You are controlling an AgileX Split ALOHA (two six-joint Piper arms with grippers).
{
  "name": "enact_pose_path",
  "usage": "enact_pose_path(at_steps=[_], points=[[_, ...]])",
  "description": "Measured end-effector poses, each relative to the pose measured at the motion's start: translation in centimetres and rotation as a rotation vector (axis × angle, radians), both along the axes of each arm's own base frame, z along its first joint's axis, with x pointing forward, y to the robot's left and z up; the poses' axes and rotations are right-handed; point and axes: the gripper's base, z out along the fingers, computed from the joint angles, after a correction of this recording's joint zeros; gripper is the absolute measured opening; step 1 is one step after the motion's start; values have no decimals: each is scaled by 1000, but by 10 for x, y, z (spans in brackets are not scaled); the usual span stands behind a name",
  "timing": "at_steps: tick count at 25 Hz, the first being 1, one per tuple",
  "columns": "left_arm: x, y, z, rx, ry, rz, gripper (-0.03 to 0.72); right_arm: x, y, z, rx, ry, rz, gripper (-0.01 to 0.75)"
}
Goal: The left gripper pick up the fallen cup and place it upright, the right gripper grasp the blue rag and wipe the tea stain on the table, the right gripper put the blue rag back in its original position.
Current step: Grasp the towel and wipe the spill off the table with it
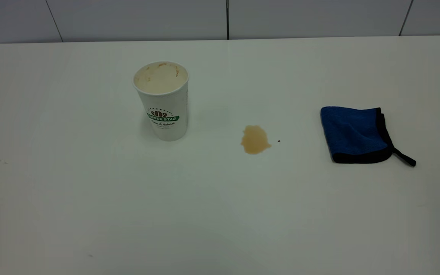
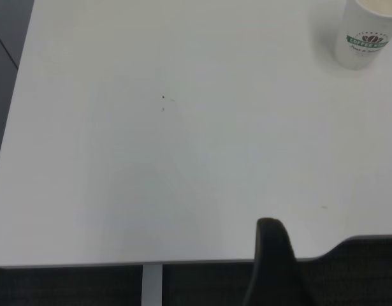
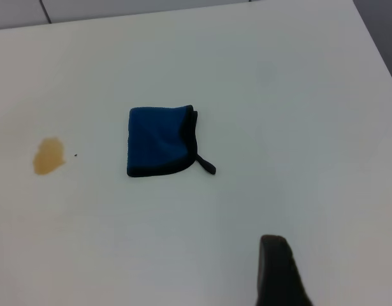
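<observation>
left end effector (image 2: 272,264): only one dark finger shows in its wrist view, raised above the near counter (image 2: 183,159) edge | right end effector (image 3: 278,271): one dark finger shows, raised over the counter | neither arm appears in the exterior view

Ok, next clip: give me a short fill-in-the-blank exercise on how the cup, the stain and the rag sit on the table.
1. The cup stands ____ on the table, mouth up.
2. In the exterior view, the tea stain lies between the cup and the ____.
3. The blue rag lies ____, held by no gripper.
4. The cup's inside looks ____ of liquid.

Missing words: upright; blue rag; folded; empty
</observation>
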Motion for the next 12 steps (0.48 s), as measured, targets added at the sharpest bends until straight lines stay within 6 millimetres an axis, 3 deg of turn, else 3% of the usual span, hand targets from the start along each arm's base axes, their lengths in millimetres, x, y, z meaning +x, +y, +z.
enact_pose_path(at_steps=[12], points=[[0, 0, 0, -1, 0, 1, 512, 0, 0, 1, 0, -8, 1, 491]])
